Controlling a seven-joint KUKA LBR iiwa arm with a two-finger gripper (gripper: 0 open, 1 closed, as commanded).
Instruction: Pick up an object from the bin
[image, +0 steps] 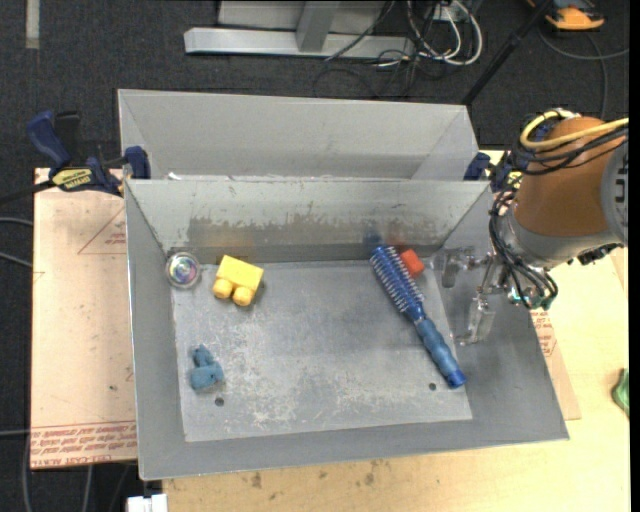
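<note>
My gripper (468, 298) hangs over the bin's right sloping wall, its two metal fingers apart and nothing between them. Just left of it lies a blue hairbrush (412, 310), running diagonally with its bristle head toward the back wall and its handle toward the front right. The handle end is the nearest part to the gripper, with a small gap between them. A small orange thing (411, 263) lies against the brush head at the back.
A yellow block (238, 279) and a shiny clear ball (183, 269) sit at the back left. A small blue figure (206, 371) lies at the front left. The orange-covered arm comes in over the right rim.
</note>
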